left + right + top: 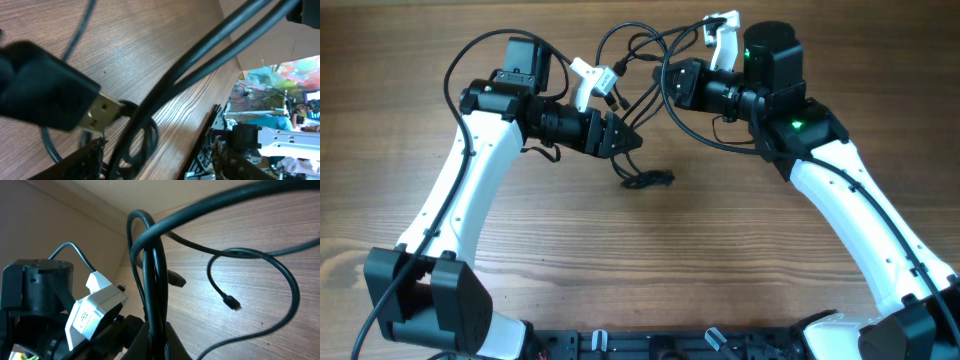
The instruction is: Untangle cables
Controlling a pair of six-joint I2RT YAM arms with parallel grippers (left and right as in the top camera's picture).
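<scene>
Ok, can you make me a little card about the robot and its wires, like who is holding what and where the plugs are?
job: untangle the cables
left gripper: open, cables running between its fingers
right gripper: shut on the cables
cables: thin, black, looping between the two grippers, with a small clump by the left gripper
plugs: a USB plug right in front of the left wrist camera; a small plug at a loose cable end
table: brown wood
untangled yet: no
</scene>
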